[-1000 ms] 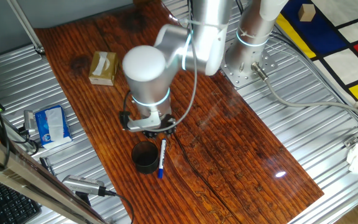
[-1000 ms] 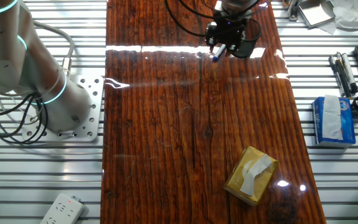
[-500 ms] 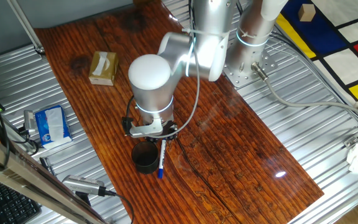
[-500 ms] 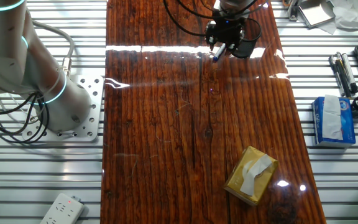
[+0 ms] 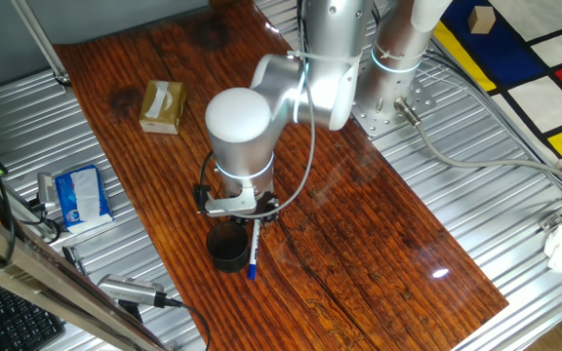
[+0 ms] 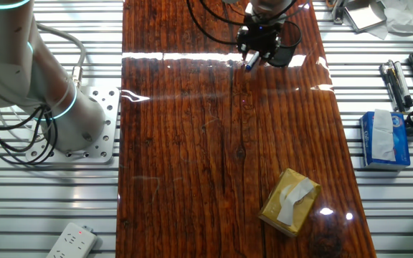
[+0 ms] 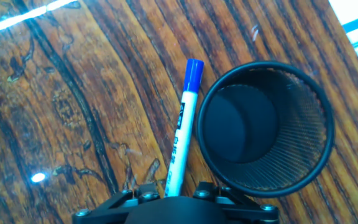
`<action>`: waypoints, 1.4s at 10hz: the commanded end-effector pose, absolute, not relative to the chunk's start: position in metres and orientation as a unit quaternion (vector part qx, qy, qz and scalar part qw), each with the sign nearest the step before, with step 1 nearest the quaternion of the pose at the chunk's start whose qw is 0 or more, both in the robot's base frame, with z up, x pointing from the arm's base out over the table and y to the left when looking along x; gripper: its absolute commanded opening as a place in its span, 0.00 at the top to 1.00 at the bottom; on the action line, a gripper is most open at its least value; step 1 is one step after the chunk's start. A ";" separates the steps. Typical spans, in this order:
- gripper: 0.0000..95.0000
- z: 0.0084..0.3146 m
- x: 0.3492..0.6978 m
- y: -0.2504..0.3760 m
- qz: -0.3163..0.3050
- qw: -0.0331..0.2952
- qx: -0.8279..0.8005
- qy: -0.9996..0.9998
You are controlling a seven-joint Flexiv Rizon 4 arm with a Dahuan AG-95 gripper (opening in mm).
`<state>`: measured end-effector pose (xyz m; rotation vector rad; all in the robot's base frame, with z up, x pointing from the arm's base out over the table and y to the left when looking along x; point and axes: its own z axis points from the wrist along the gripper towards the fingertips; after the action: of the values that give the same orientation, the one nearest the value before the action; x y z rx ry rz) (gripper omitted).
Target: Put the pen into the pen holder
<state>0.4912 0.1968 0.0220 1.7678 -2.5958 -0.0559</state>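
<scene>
The pen is seen flat on the table, touching the pen holder — light, stiff, likely slick plastic. The gripper sits low over it; its jaws are parted. A mid-barrel hold is judged best.

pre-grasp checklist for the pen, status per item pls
1. Pen lying flat on the table, not yet lifted: ok.
2. Pen holder upright and empty inside, mouth open: ok.
3. Gripper positioned over the pen's near end, per the hand view: ok.
4. Jaws open wide enough to straddle the pen: ok.
5. Clearance between pen and holder for a jaw: not ok, the pen lies right alongside the holder's wall.
6. Tissue box and other clutter away from the work spot: ok.
</scene>
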 end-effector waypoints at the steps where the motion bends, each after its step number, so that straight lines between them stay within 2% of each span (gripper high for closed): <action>1: 0.60 0.020 0.491 0.199 -0.016 -0.003 0.560 -0.828; 12: 0.60 0.013 0.490 0.198 -0.010 -0.008 0.565 -0.825; 13: 0.80 0.012 0.489 0.199 -0.010 -0.009 0.564 -0.825; 14: 0.80 0.012 0.489 0.199 -0.010 -0.009 0.564 -0.826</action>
<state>0.4895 0.1991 0.0118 1.7825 -2.6089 -0.0334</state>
